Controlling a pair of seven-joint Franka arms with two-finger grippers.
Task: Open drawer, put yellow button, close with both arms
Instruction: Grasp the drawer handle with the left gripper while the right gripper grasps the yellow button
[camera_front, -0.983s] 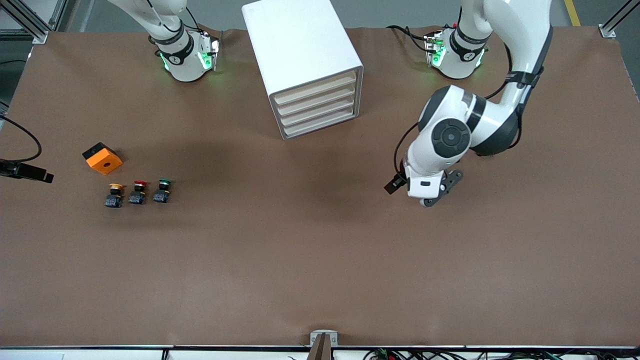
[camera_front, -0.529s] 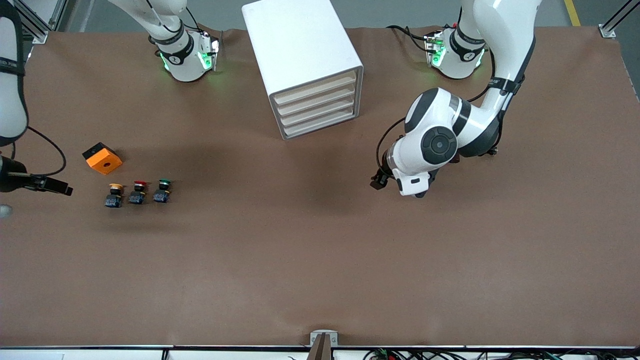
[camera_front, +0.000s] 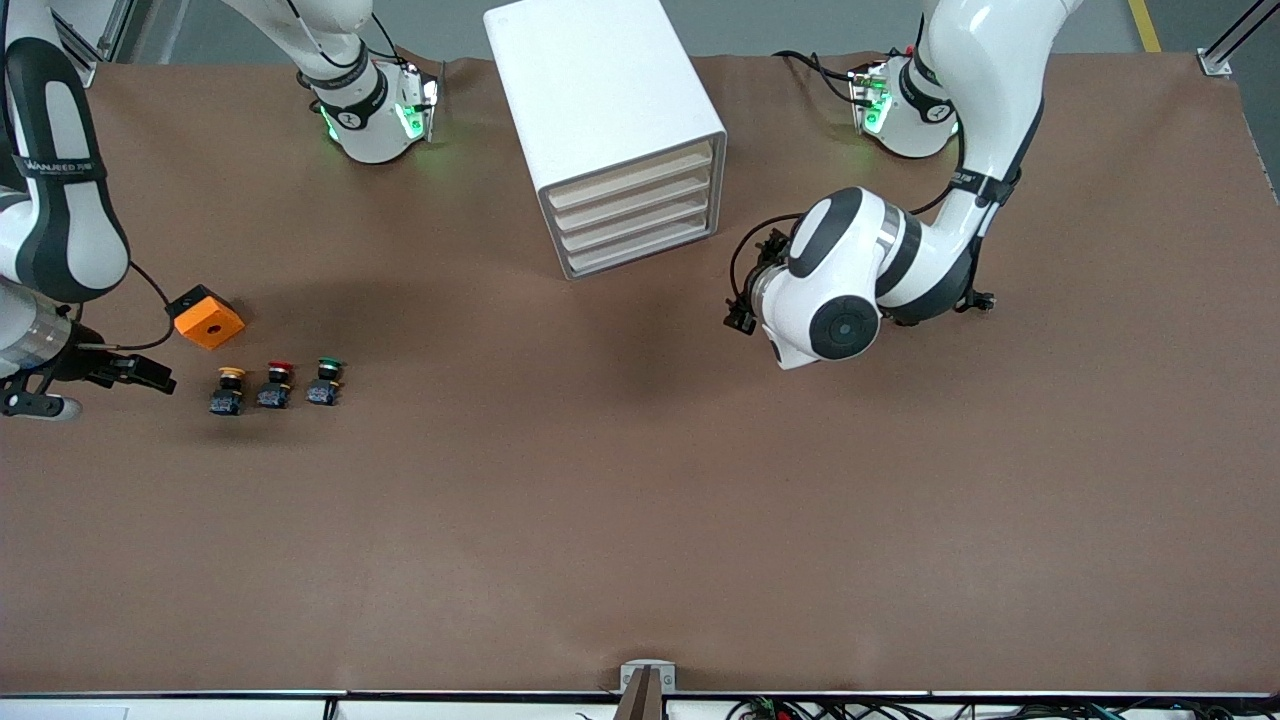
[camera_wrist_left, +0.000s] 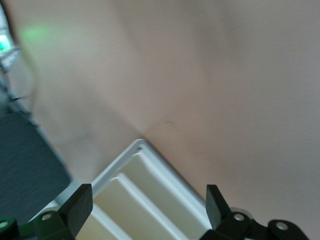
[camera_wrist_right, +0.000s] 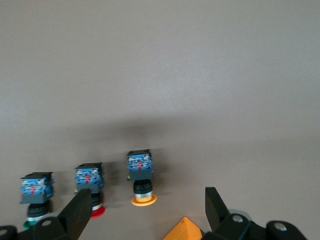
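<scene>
Brown tabletop, white cabinet standing between the two arm bases. All four drawers flush with the cabinet front; the drawer on top, shut.

Yellow button lying on the tabletop toward the right arm's end, first in a row with the red button and the green button. Orange box just beside the row, farther from the front camera.

Right gripper well above the tabletop at the right arm's end, near the row. Jaws spread wide, holding nothing. In the right wrist view, yellow button framed between the two fingertips but apart from them, no contact; red button close to one fingertip, green button outside the gap.

Left gripper beside the cabinet front, toward the left arm's end. Jaws spread, empty. In the left wrist view, drawer fronts between the fingertips, not touched.
</scene>
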